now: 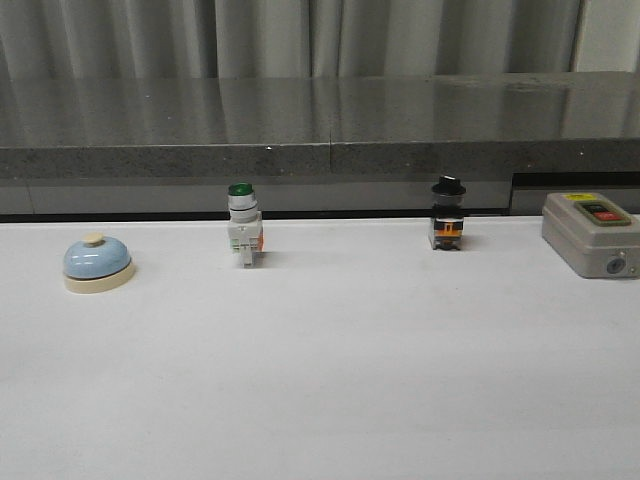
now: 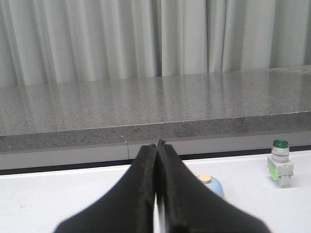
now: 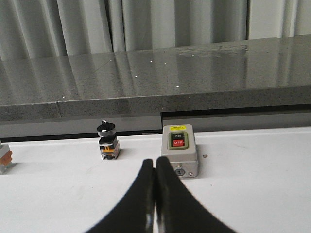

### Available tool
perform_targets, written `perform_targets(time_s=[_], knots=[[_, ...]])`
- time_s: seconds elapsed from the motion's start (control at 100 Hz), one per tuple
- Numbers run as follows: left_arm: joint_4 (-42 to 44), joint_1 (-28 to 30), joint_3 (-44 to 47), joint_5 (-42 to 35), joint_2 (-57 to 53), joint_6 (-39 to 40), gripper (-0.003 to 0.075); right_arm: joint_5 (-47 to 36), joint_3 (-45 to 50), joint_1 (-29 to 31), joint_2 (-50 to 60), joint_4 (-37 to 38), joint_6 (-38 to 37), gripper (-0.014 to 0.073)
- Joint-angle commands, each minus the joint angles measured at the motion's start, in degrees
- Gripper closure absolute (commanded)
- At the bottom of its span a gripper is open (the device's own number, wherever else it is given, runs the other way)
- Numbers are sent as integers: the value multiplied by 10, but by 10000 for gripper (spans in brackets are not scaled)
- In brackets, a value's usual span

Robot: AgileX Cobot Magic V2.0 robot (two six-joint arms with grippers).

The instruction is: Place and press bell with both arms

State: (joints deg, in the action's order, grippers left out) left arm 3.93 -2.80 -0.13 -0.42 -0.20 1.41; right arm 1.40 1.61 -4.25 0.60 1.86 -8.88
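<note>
The small light-blue dome bell (image 1: 97, 262) with its cream knob sits just beyond the clenched black left gripper (image 2: 156, 145); the black right gripper (image 3: 155, 162) is clenched too, empty.

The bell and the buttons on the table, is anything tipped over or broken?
Nothing stands out. The bell, green-capped switch, black-capped switch and grey switch box all stand upright in a row on the white table, none tipped or visibly broken.
</note>
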Motion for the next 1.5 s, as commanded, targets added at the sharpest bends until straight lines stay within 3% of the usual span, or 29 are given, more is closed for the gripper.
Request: perform_targets(time_s=[0.0, 0.46, 0.66, 0.94, 1.26, 1.49], knots=[[-3, 0, 31, -42, -18, 2, 741, -41, -11, 4, -3, 1, 2, 658], [-8, 0, 28, -61, -18, 2, 741, -41, -11, 4, -3, 1, 2, 658], [-20, 0, -34, 59, 16, 2, 741, -41, -11, 4, -3, 1, 2, 658], [-68, 0, -178, 79, 180, 3, 741, -41, -11, 4, -3, 1, 2, 658], [-80, 0, -392, 316, 386, 3, 741, -41, -11, 4, -3, 1, 2, 658], [-80, 0, -460, 370, 486, 3, 741, -41, -11, 4, -3, 1, 2, 658]])
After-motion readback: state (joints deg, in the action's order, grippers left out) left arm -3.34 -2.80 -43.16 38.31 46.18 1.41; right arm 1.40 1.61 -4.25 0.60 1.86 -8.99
